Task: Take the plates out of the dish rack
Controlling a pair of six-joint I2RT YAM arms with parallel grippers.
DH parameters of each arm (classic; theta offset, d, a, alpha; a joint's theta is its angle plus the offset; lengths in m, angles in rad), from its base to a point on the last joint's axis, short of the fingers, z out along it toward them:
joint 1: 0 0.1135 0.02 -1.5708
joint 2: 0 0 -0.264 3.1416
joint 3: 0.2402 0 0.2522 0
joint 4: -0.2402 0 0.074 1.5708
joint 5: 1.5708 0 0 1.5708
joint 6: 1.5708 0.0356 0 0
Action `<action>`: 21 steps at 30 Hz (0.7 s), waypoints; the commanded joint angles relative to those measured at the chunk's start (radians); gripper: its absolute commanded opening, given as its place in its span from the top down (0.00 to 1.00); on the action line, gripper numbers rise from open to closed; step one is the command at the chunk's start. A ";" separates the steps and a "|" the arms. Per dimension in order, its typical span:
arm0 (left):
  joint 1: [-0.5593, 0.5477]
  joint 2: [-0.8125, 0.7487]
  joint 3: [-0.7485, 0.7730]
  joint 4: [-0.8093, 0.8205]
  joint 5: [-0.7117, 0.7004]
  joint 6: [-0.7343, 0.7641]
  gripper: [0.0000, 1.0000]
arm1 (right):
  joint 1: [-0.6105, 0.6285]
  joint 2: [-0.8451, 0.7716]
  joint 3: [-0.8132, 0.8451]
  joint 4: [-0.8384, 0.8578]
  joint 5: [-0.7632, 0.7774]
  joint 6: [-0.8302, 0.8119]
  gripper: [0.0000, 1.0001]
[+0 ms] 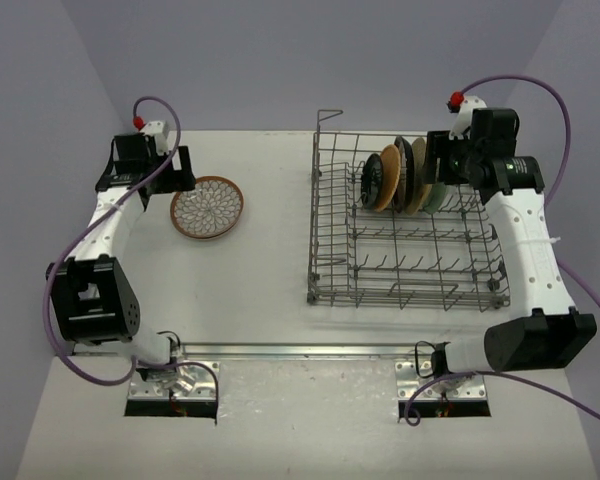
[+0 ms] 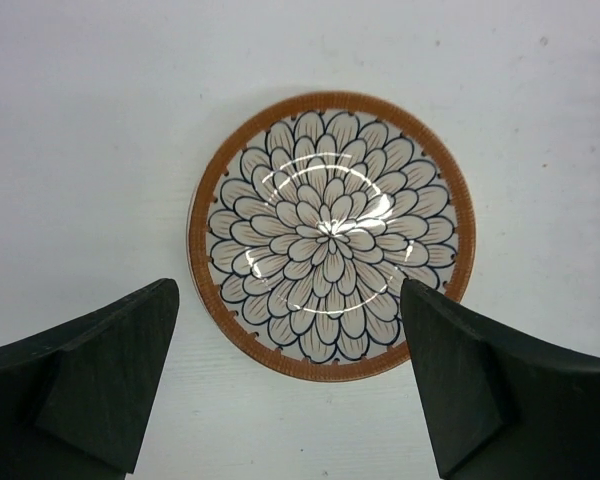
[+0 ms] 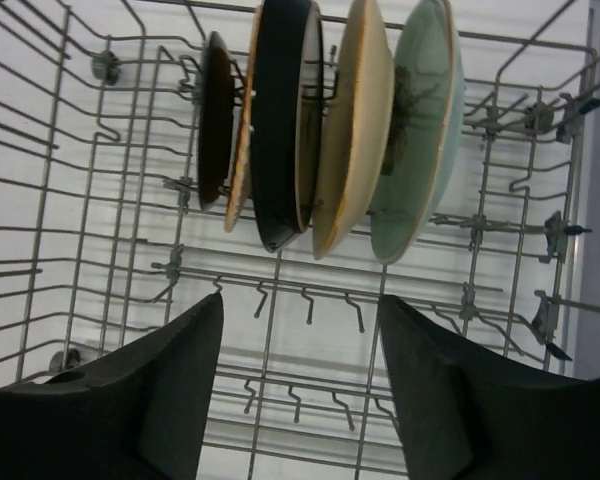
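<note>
Hanging spread and empty over the patterned plate (image 1: 208, 207) at left, the left gripper (image 2: 288, 320) seems finished; the right gripper (image 3: 300, 310), likewise spread, should next pinch the pale green plate (image 3: 420, 130).

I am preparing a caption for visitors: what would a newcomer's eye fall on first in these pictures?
First, the petal-patterned plate lying flat and alone on the white table, left of the dish rack, with the open left end effector above it. Next, the row of plates standing on edge in the back middle part of the rack, where the open right end effector hangs over them.
</note>
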 commanded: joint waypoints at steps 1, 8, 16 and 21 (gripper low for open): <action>-0.007 -0.142 -0.005 0.073 -0.061 0.021 0.10 | -0.015 0.035 0.017 0.026 0.124 -0.024 0.39; -0.027 -0.267 -0.018 0.050 -0.067 0.041 0.10 | -0.015 0.085 0.009 0.096 0.264 -0.052 0.60; -0.055 -0.320 -0.039 0.015 -0.061 0.037 0.10 | -0.013 0.207 0.033 0.173 0.345 -0.079 0.61; -0.075 -0.333 -0.001 -0.020 -0.056 0.019 0.10 | -0.013 0.289 0.054 0.234 0.381 -0.112 0.61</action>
